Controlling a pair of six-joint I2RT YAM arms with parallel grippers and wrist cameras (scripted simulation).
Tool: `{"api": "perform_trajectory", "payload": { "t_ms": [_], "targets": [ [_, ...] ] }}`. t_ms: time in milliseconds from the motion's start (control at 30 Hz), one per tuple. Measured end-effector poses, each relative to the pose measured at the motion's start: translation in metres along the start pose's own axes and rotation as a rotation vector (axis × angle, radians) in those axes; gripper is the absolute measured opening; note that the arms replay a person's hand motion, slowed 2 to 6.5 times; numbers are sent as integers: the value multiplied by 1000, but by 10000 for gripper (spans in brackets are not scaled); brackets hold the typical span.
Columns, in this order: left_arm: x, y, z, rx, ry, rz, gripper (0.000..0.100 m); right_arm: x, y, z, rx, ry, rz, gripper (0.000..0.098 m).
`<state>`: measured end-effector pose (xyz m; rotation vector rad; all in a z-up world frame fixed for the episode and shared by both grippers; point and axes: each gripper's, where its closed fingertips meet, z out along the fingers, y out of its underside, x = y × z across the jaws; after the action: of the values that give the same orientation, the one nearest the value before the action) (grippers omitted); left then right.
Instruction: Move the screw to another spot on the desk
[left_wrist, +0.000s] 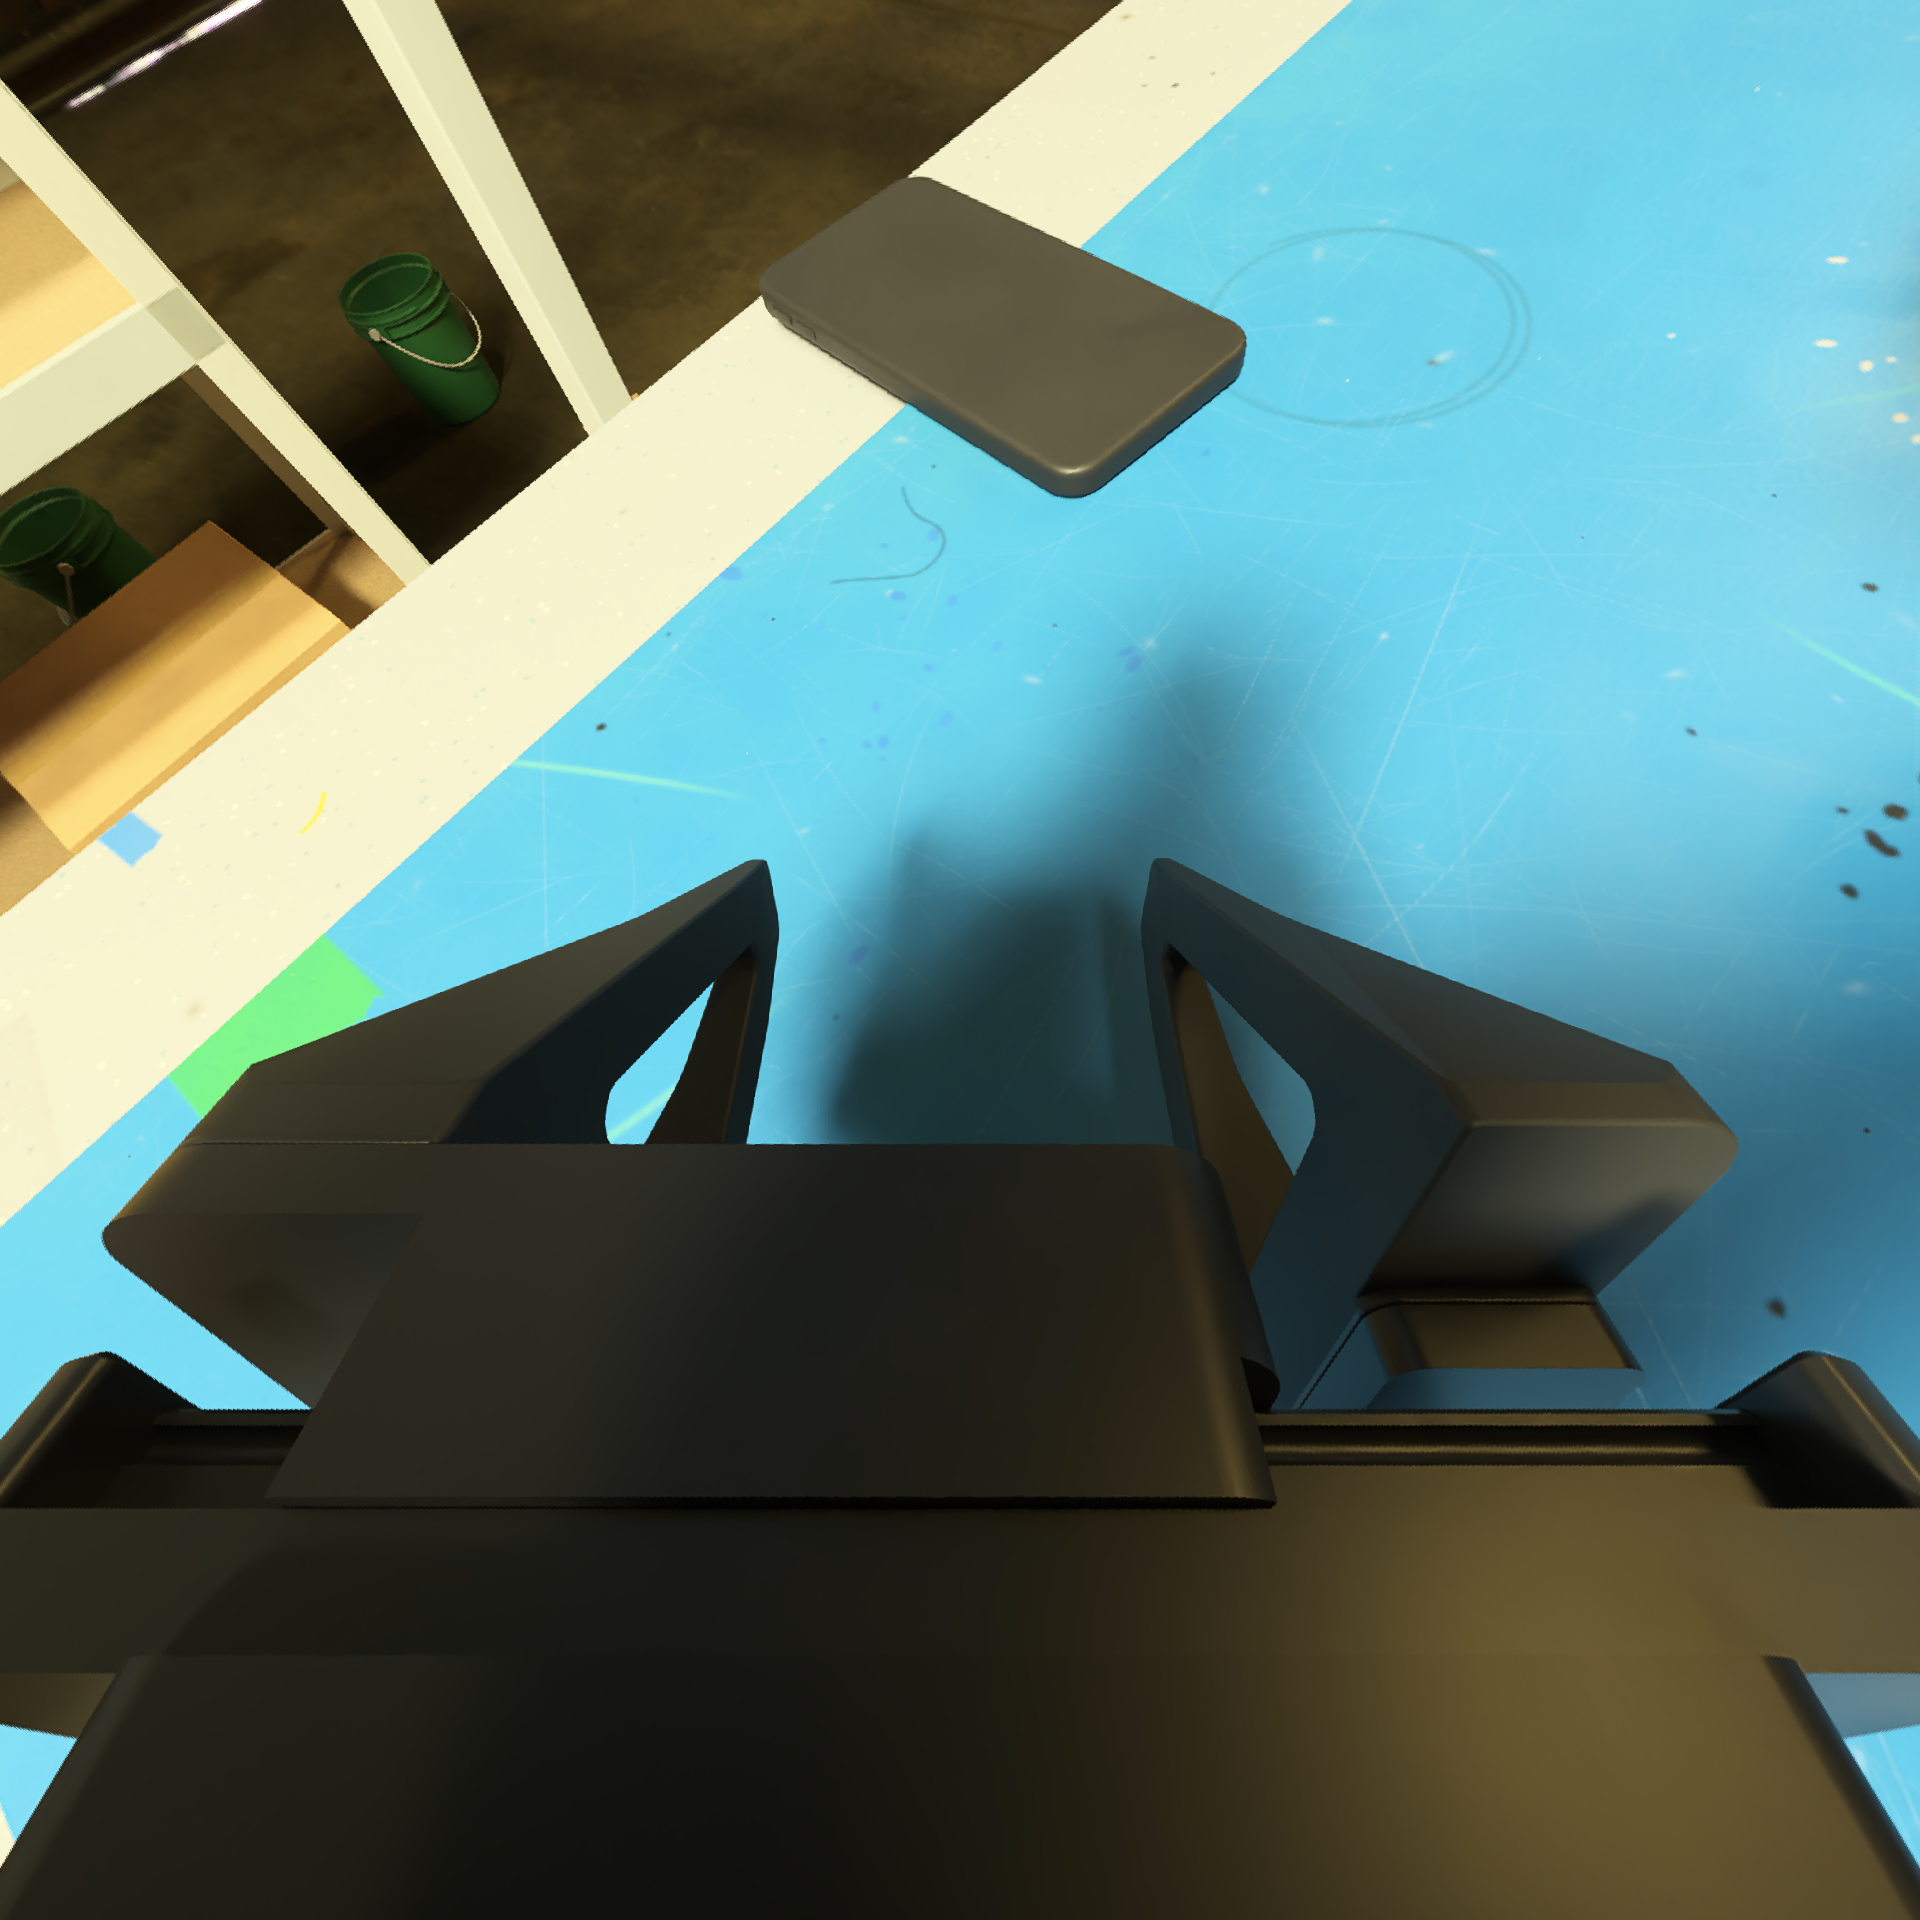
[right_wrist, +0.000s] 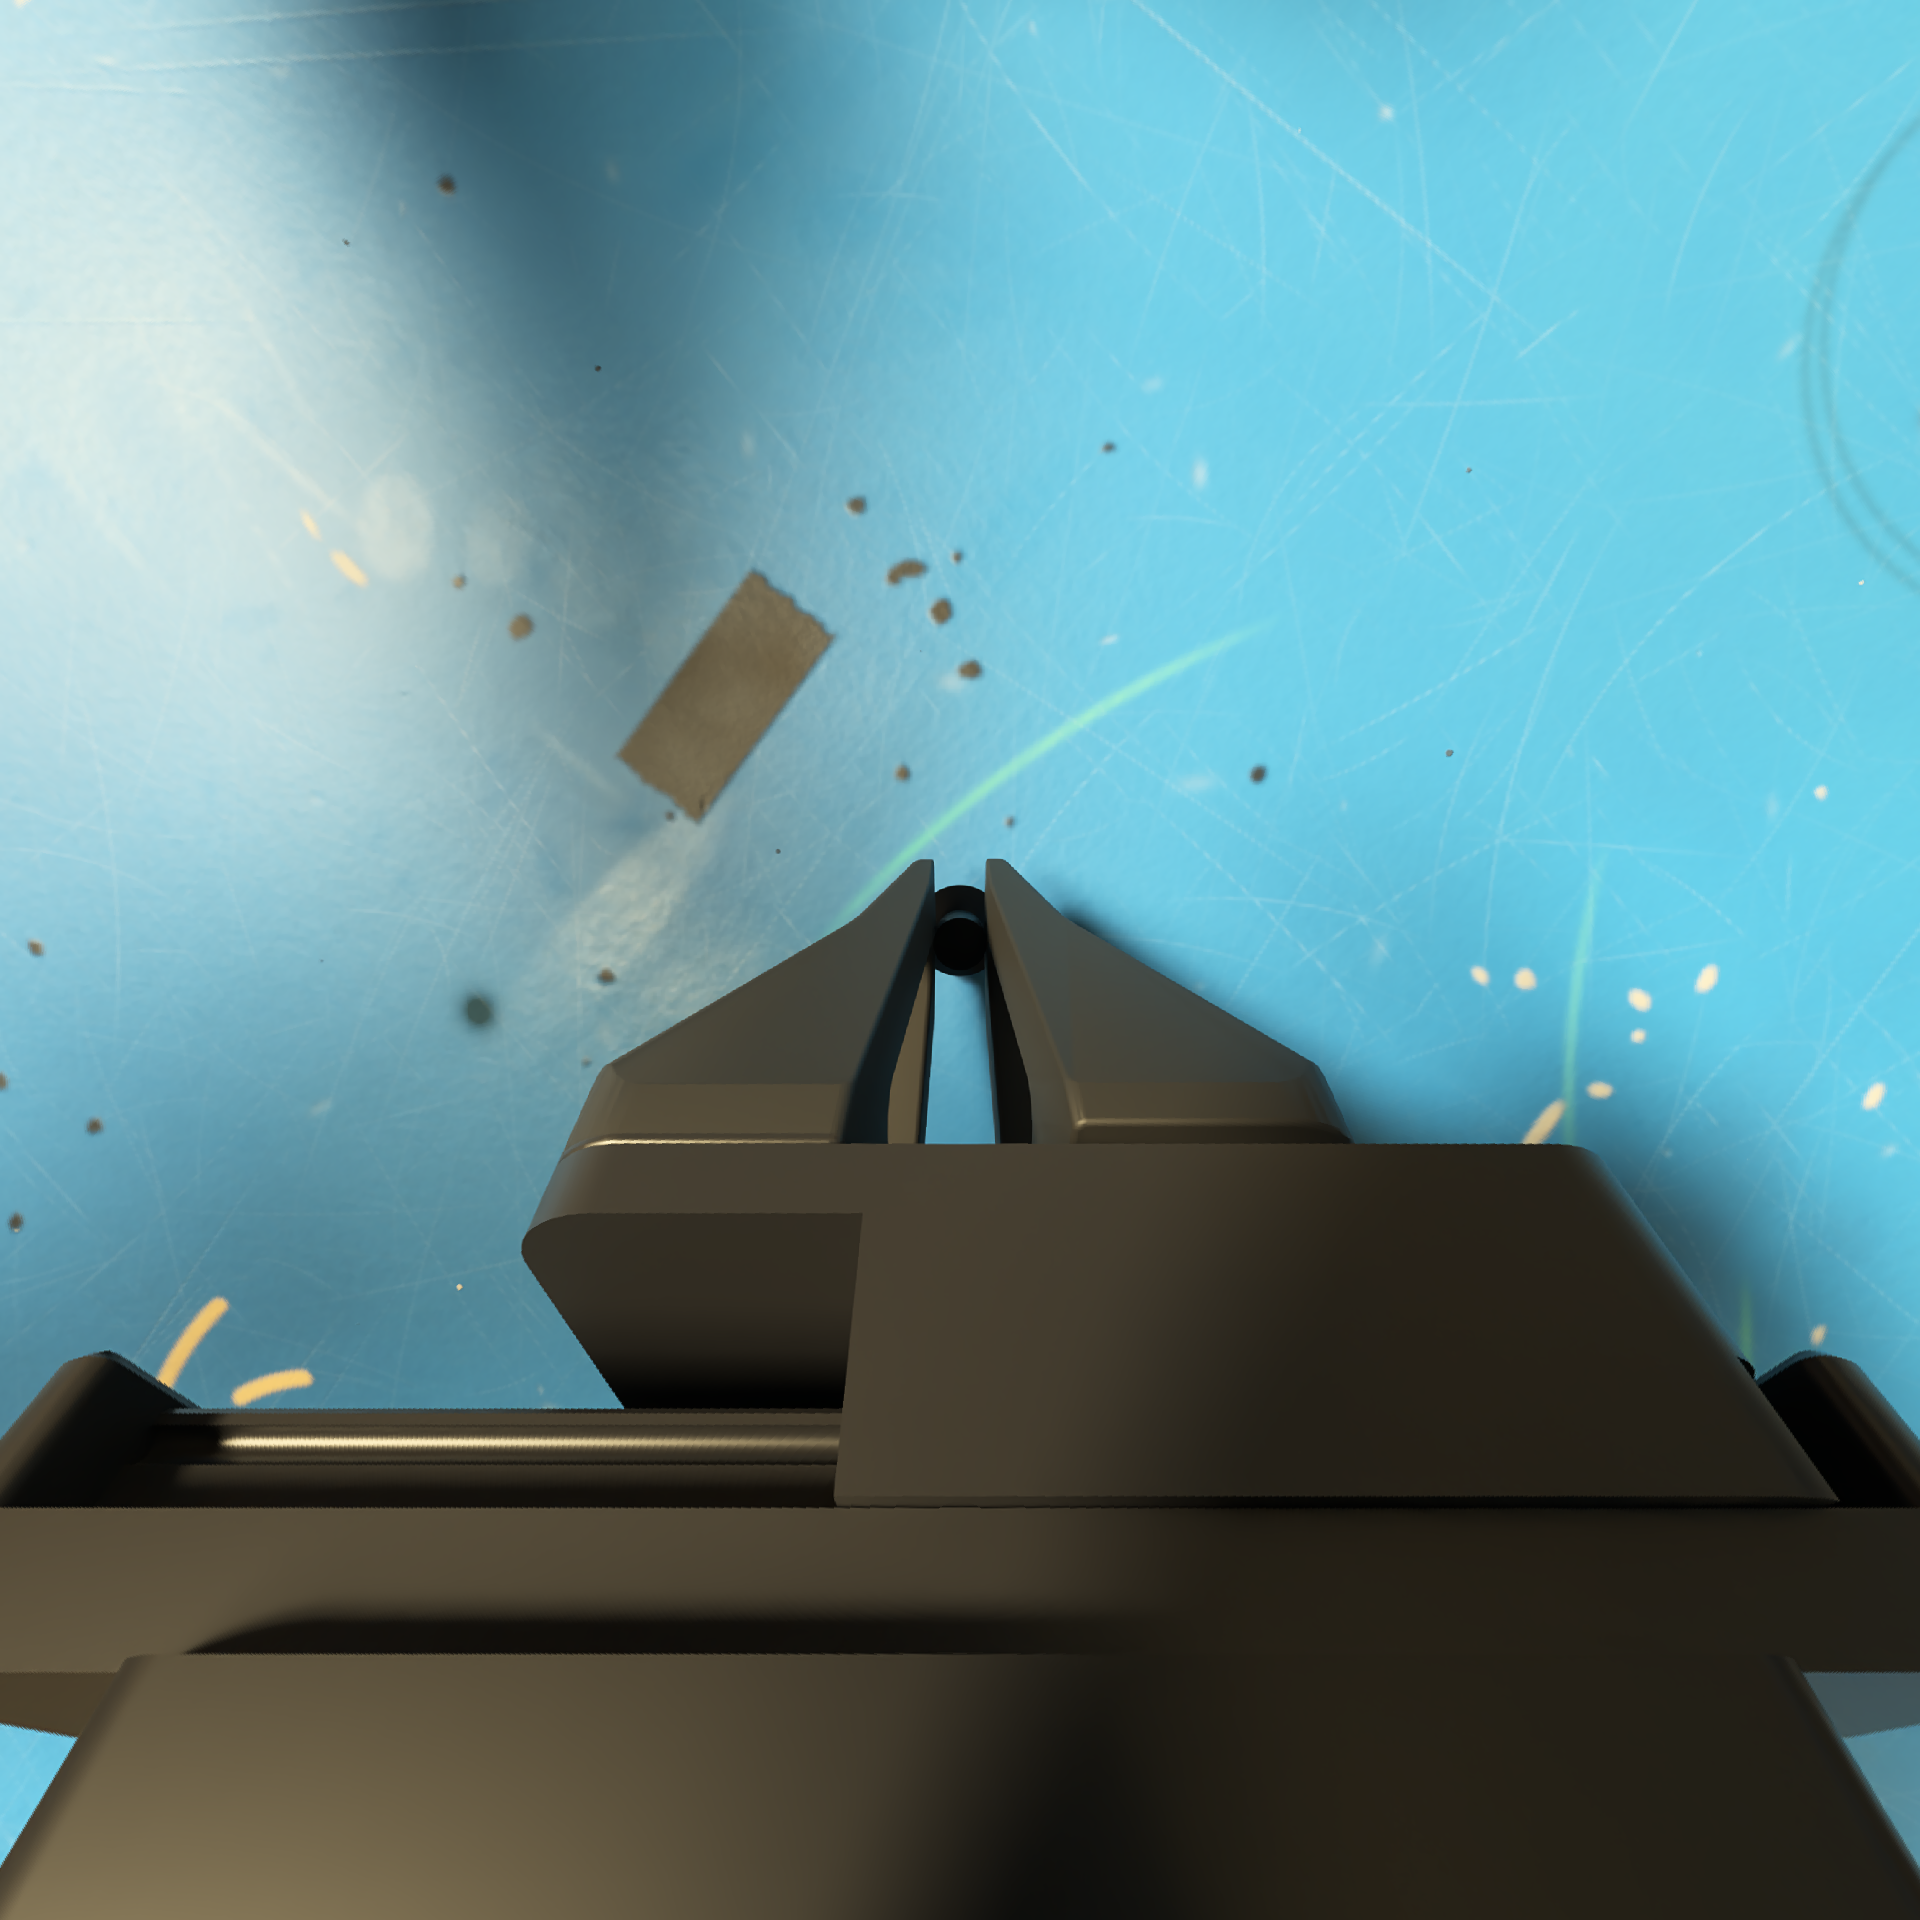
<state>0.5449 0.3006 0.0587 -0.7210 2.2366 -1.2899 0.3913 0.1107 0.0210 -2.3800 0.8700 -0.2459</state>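
Note:
In the right wrist view my right gripper (right_wrist: 959, 883) is shut on a small black screw (right_wrist: 958, 930), pinched between the fingertips, over the scratched blue desk mat (right_wrist: 1403, 520). Only the screw's dark round end shows between the fingers; I cannot tell whether it touches the mat. In the left wrist view my left gripper (left_wrist: 956, 883) is open and empty, its jaws wide apart above the blue mat (left_wrist: 1455, 675). The screw does not show in the left wrist view.
A dark grey flat phone-like slab (left_wrist: 1003, 332) lies at the mat's edge on the cream desk border (left_wrist: 416, 707). Beyond the desk edge are white shelf posts, green buckets (left_wrist: 421, 338) and a cardboard box (left_wrist: 156, 686). A grey tape patch (right_wrist: 724, 710) is stuck on the mat.

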Motion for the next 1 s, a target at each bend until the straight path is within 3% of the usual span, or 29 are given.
{"api": "perform_trajectory", "payload": {
  "t_ms": [800,867,1000],
  "targets": [
    [2,0,1,-2,-9,28,596,3,4,4,-5,29,-13,80],
    [2,-1,1,5,-11,27,596,4,4,3,-2,36,-14,137],
    [1,-3,0,20,-16,22,595,4,2,0,23,36,-15,458]
  ]
}}
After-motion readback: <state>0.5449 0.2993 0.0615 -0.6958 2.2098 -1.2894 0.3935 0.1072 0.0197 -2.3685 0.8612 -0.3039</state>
